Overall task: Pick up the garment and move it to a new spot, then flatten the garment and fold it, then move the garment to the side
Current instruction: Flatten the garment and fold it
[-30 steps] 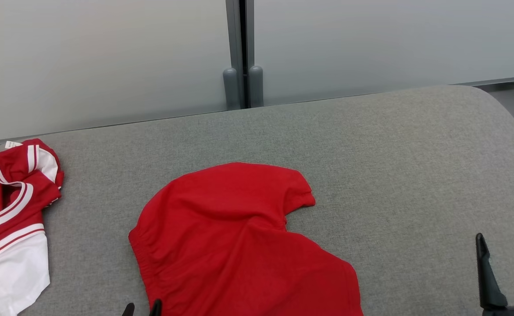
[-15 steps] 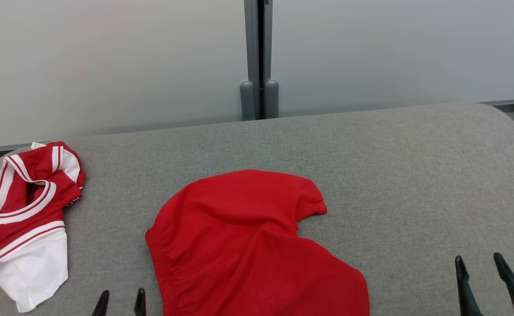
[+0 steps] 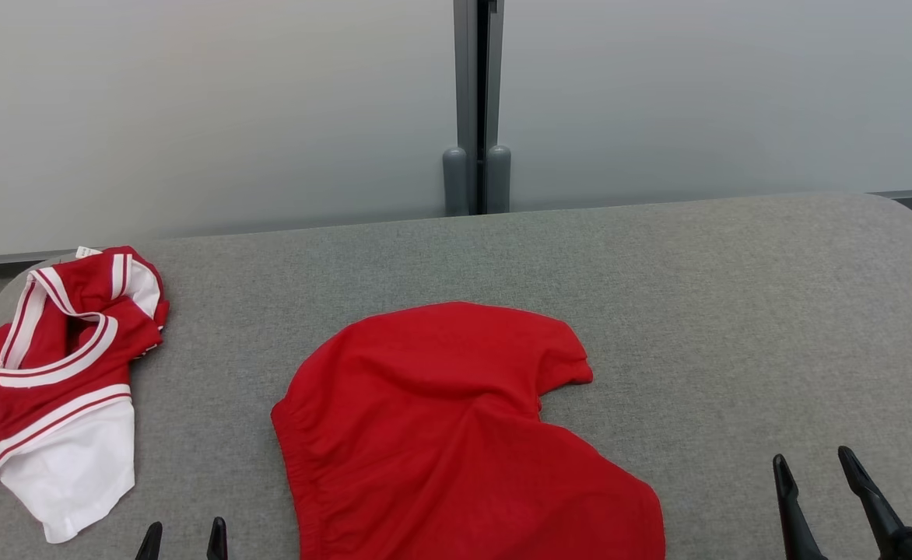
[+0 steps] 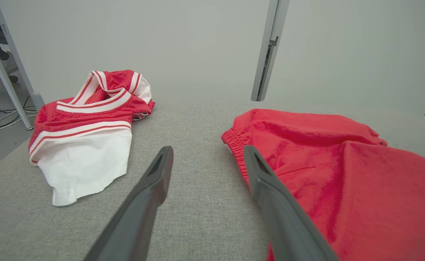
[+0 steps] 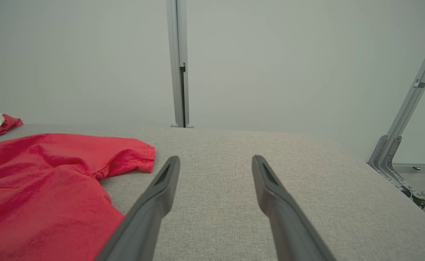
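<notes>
Right, left gripper (image 3: 184, 537) and right gripper (image 3: 812, 467) both gape wide, empty; red garment (image 3: 456, 435) lies rumpled (unflattened, I'd judge), folding and side-move to come

A grey, fabric-covered tabletop (image 3: 736, 311) with rounded corners carries two pieces of clothing. A plain red crumpled cloth garment (image 3: 456, 435) lies between the left end effector (image 3: 184, 526) and the right end effector (image 3: 812, 456), just beside the left one. A red-and-white striped bundled garment (image 3: 59, 373) lies to the outer side of the left end effector and farther forward.

Bright, even, diffuse light, soft faint shadows, sharp focus, wide-angle stretch in wrist views.
</notes>
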`<state>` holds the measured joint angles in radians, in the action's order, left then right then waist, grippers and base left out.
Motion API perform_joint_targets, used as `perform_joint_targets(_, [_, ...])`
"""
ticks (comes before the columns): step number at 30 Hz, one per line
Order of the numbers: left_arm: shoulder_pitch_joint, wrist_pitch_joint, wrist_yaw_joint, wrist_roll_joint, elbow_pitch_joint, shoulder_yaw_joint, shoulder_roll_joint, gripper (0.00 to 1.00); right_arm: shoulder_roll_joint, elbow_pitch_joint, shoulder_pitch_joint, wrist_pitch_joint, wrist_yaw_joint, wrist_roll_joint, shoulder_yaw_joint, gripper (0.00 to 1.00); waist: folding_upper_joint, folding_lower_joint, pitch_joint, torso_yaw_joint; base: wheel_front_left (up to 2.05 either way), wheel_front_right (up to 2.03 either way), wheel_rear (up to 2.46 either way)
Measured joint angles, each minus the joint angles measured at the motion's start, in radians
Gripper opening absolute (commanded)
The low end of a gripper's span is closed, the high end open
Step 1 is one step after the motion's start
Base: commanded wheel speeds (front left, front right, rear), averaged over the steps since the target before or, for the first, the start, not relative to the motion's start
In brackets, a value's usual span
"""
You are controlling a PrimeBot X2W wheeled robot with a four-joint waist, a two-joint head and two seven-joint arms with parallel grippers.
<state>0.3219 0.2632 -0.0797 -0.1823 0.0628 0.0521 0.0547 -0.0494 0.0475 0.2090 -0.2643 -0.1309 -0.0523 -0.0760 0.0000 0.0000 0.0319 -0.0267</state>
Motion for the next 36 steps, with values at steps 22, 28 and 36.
perform_joint_targets(22, [0.043, -0.164, -0.047, -0.045, 0.121, -0.157, 0.051, 1.0, -0.164, 0.189, 0.043, 0.011, 0.0, -0.142, 0.366, 1.0, 0.0, 0.0, -0.005, 0.002, 0.0, 0.0, 0.0])
perform_joint_targets(28, [0.043, -0.257, -0.05, -0.076, 0.093, -0.191, 0.09, 1.0, -0.189, 0.26, 0.011, 0.06, 0.0, -0.194, 0.446, 1.0, 0.0, 0.0, -0.02, 0.005, 0.0, 0.0, 0.0])
perform_joint_targets(36, [0.038, -0.304, -0.05, -0.102, 0.085, -0.225, 0.109, 1.0, -0.177, 0.308, -0.045, 0.074, 0.0, -0.206, 0.489, 1.0, 0.0001, 0.0, -0.036, -0.001, 0.0, 0.0, 0.0])
